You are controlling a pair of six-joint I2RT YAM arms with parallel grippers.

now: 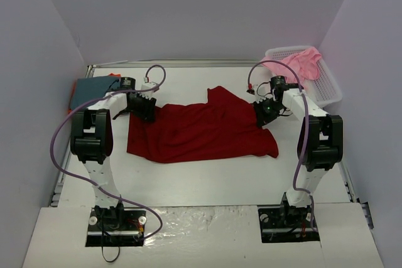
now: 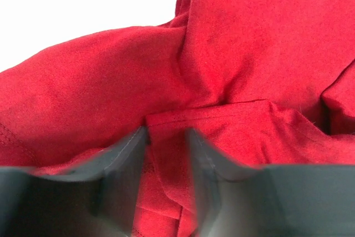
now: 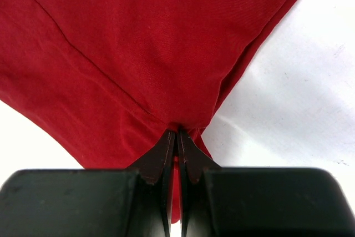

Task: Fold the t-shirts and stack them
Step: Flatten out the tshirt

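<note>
Your dark red t-shirt lies spread and rumpled across the middle of the white tabletop, between the two arms, with one sleeve pointing toward the far wall.

Your right gripper sits at the shirt's right edge. In the right wrist view its fingers are pressed together on a pinch of the red cloth, which fans out from the tips in tight creases. White tabletop shows on both sides of that bunched corner.

Your left gripper is at the shirt's far left corner. In the left wrist view its fingers stand apart with a hemmed fold of the red cloth lying in the gap between them. You cannot tell from that view whether the pads are pressing the fabric or only straddling it.

Behind your left arm, at the far left edge of the tabletop, a teal-blue t-shirt lies folded on top of an orange t-shirt, of which only a thin strip shows. At the far right corner a light pink t-shirt is draped over the rim of the white basket
</note>
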